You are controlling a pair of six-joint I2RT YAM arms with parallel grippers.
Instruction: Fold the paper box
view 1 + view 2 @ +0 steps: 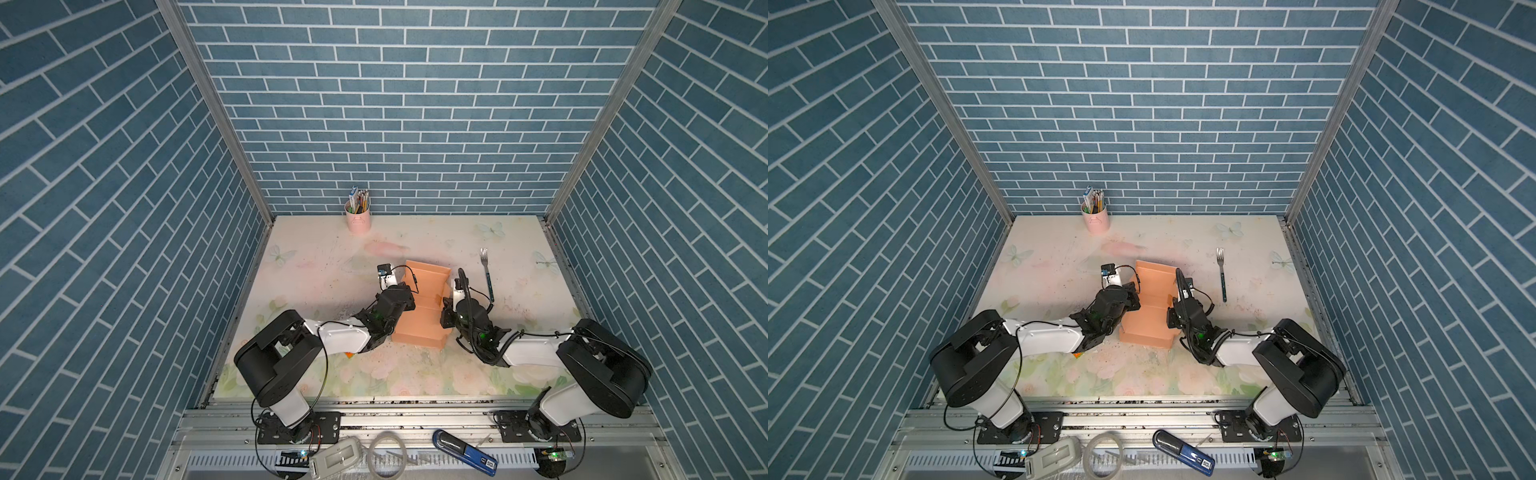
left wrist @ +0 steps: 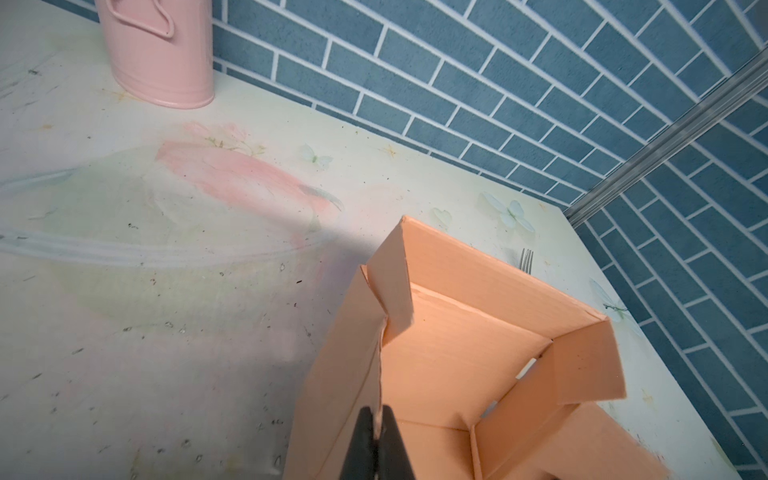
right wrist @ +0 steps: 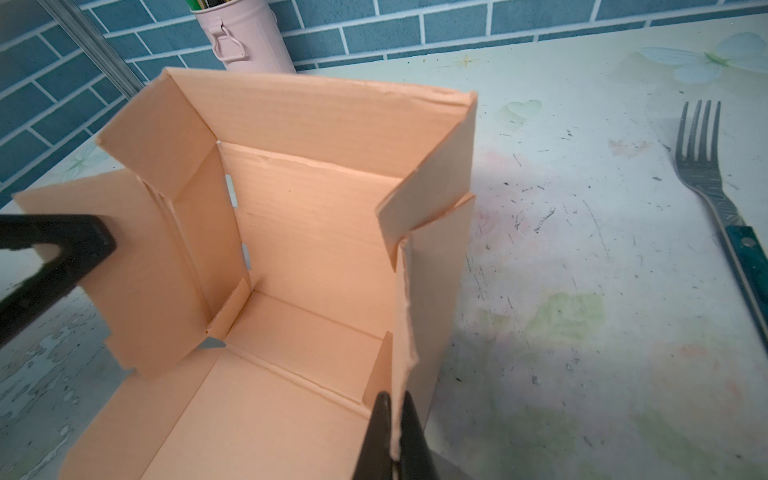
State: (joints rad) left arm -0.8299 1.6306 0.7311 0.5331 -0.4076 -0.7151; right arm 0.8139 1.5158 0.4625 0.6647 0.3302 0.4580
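The peach-orange paper box (image 1: 419,328) stands half folded in the middle of the table in both top views, its far wall and both side walls raised and its front panel lying flat. My left gripper (image 1: 409,300) is shut on the top edge of the box's left side wall; the left wrist view shows its tips (image 2: 377,419) pinching that thin edge. On the opposite side my right gripper (image 1: 448,309) is shut on the right side wall, its tips (image 3: 394,411) clamped over the torn-looking edge. Corner flaps (image 3: 428,195) of the far wall angle inward.
A fork (image 1: 487,274) with a blue handle lies right of the box. A pink pencil cup (image 1: 358,218) stands at the back wall. A small orange thing (image 1: 349,354) peeks from under the left arm. A blue device (image 1: 465,451) and a tape ring (image 1: 386,455) lie on the front rail.
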